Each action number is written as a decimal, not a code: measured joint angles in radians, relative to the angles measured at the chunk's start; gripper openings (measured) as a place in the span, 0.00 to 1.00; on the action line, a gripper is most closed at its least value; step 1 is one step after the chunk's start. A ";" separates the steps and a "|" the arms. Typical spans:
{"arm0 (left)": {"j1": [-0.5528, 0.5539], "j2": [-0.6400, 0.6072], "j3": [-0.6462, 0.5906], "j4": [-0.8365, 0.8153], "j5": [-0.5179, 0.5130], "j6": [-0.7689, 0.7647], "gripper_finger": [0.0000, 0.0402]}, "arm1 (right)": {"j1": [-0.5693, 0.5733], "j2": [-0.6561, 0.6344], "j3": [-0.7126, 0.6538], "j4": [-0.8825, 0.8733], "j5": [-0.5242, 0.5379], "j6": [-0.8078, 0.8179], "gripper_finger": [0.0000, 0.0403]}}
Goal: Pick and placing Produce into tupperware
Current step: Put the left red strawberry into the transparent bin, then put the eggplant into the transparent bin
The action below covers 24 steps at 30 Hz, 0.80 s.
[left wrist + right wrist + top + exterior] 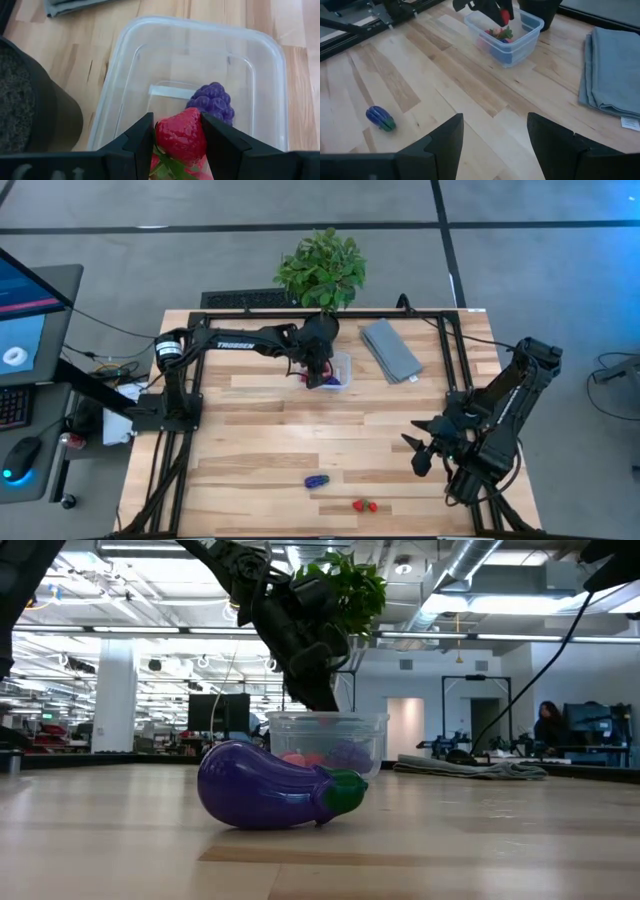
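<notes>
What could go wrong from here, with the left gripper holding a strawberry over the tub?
1. The left gripper pinches the strawberry above the clear tub; releasing from height could bounce it off the grape bunch already inside.
2. The potted plant stands right beside the tub, so the arm could brush the leaves when lifting away.
3. The toy eggplant is rounded and might roll when grasped.
</notes>
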 joint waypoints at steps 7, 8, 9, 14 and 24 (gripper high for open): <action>0.000 0.000 0.000 -0.002 -0.007 0.000 0.36 | 0.000 0.000 0.000 0.001 0.000 0.000 0.61; 0.000 0.000 0.000 -0.002 -0.008 0.000 0.37 | 0.000 0.000 0.000 0.001 0.000 0.000 0.61; 0.000 0.000 0.000 -0.002 -0.008 0.000 0.38 | 0.000 0.000 0.000 0.001 0.000 0.000 0.61; 0.000 0.000 0.000 -0.002 -0.017 0.000 0.45 | 0.000 0.000 0.000 0.001 0.000 0.000 0.61; 0.000 -0.006 0.017 -0.053 -0.014 0.016 0.52 | 0.000 0.000 0.000 0.000 -0.001 0.000 0.61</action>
